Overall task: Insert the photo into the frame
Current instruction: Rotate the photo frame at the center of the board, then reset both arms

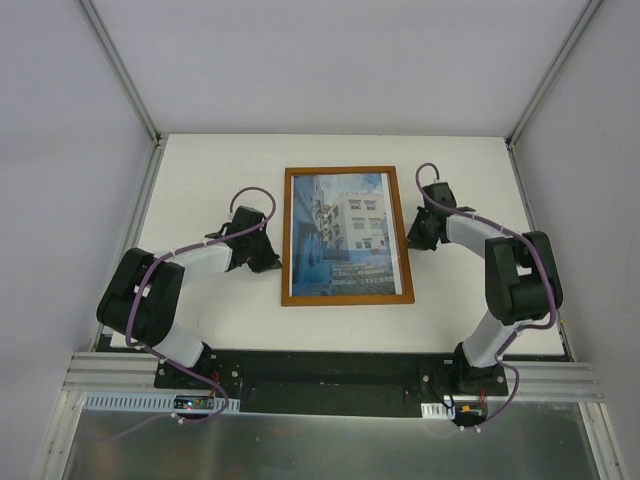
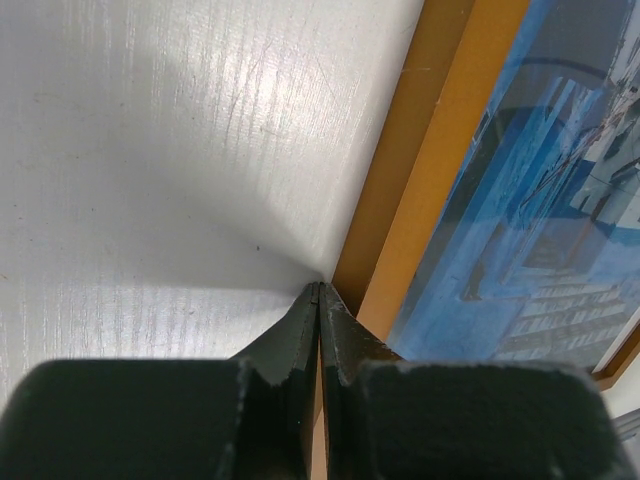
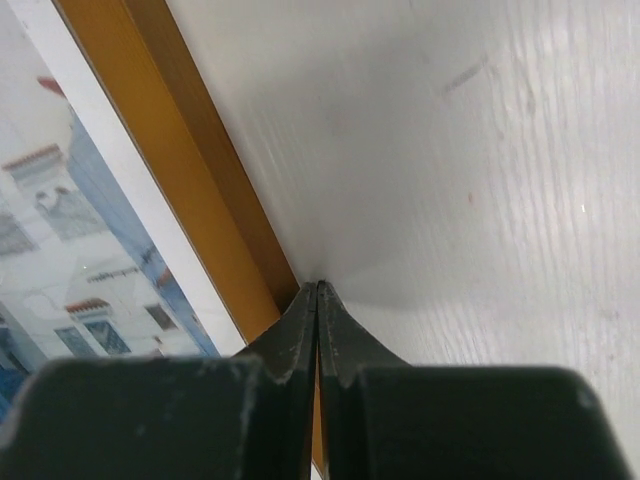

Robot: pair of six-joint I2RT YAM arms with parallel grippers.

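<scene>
The closed, empty left hand and right hand touch opposite outer rails of the frame, probably steadying it around the photo.

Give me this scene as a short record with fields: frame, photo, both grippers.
frame: lying flat on the table, orange-brown face up
photo: inside the frame, print side up
left gripper: shut, empty, tips at the frame's left rail
right gripper: shut, empty, tips at the frame's right rail
task state: photo looks already in place
</scene>
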